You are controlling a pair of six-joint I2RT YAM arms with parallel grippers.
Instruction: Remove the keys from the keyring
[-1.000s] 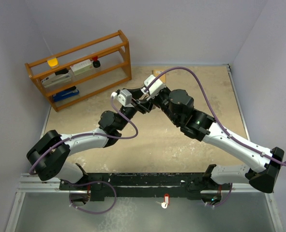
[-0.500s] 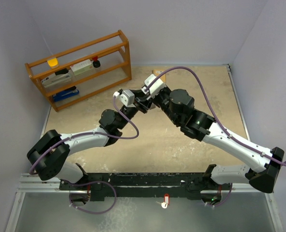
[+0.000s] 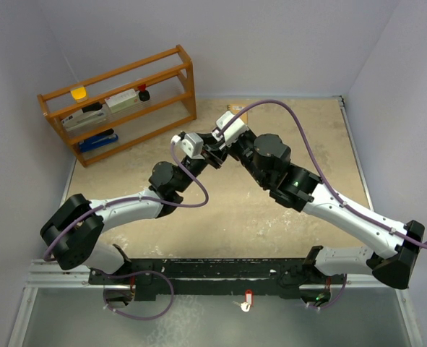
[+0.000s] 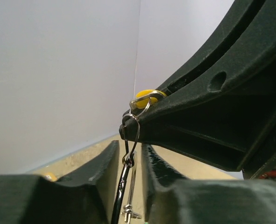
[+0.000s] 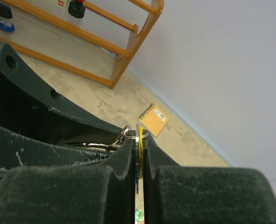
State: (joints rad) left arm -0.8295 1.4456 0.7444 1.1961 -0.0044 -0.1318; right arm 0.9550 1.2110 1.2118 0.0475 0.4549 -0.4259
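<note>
My right gripper (image 5: 140, 150) is clenched on the yellow key (image 5: 140, 135), and the keyring (image 4: 128, 160) hangs from it. The left gripper (image 4: 130, 155) surrounds one loop; whether it is grasping, I cannot tell.

A shelf rack (image 3: 119, 101) stands at the far left of the worktop (image 3: 235, 217); a notebook (image 5: 153, 120) lies by the back wall, right of it. Before the notebook the left pincer (image 4: 128, 156) and right pincer (image 5: 139, 151) meet, the keyring (image 4: 130, 133) hanging between them
</note>
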